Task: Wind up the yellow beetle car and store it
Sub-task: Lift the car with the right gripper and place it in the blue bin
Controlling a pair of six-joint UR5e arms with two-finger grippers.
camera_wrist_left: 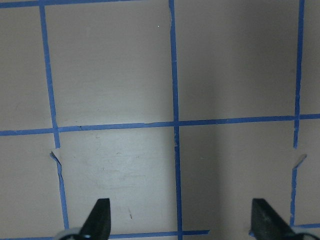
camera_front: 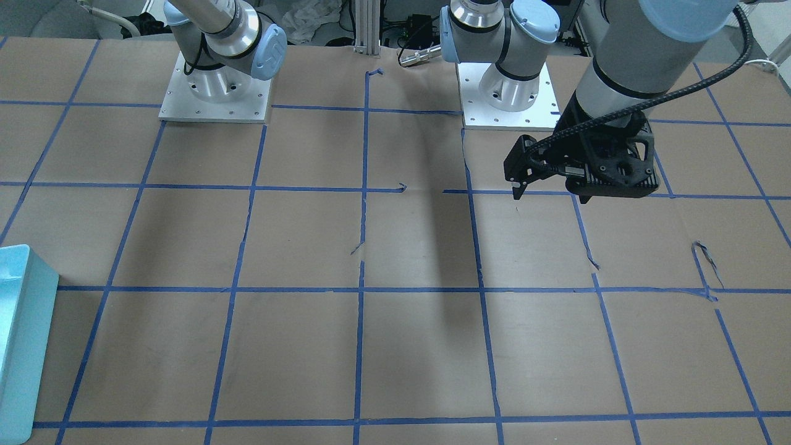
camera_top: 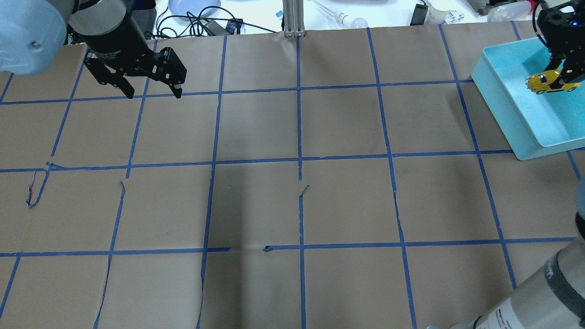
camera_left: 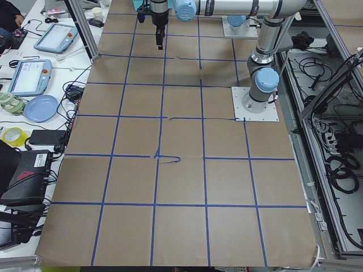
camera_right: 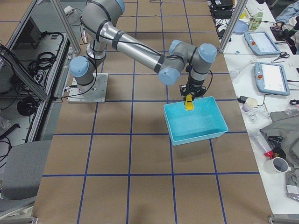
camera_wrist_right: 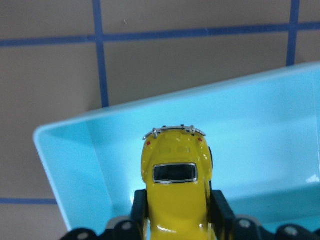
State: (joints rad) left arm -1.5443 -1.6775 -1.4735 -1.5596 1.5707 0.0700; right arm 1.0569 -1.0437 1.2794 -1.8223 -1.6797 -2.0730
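Note:
The yellow beetle car (camera_wrist_right: 176, 185) is held between the fingers of my right gripper (camera_wrist_right: 176, 210), above the inside of the light-blue bin (camera_wrist_right: 75, 165). In the overhead view the car (camera_top: 550, 81) hangs over the bin (camera_top: 502, 103) at the far right, under the right gripper (camera_top: 563, 75). The exterior right view shows the car (camera_right: 188, 103) at the bin's (camera_right: 196, 125) rim. My left gripper (camera_top: 153, 93) is open and empty above the bare paper at the far left; its fingertips (camera_wrist_left: 97, 222) show in the left wrist view.
Brown paper with a blue tape grid covers the table. The bin's corner (camera_front: 21, 327) shows at the left edge of the front-facing view. Both arm bases (camera_front: 215, 93) stand at the robot's edge of the table. Tablets and cables lie beyond the far edge.

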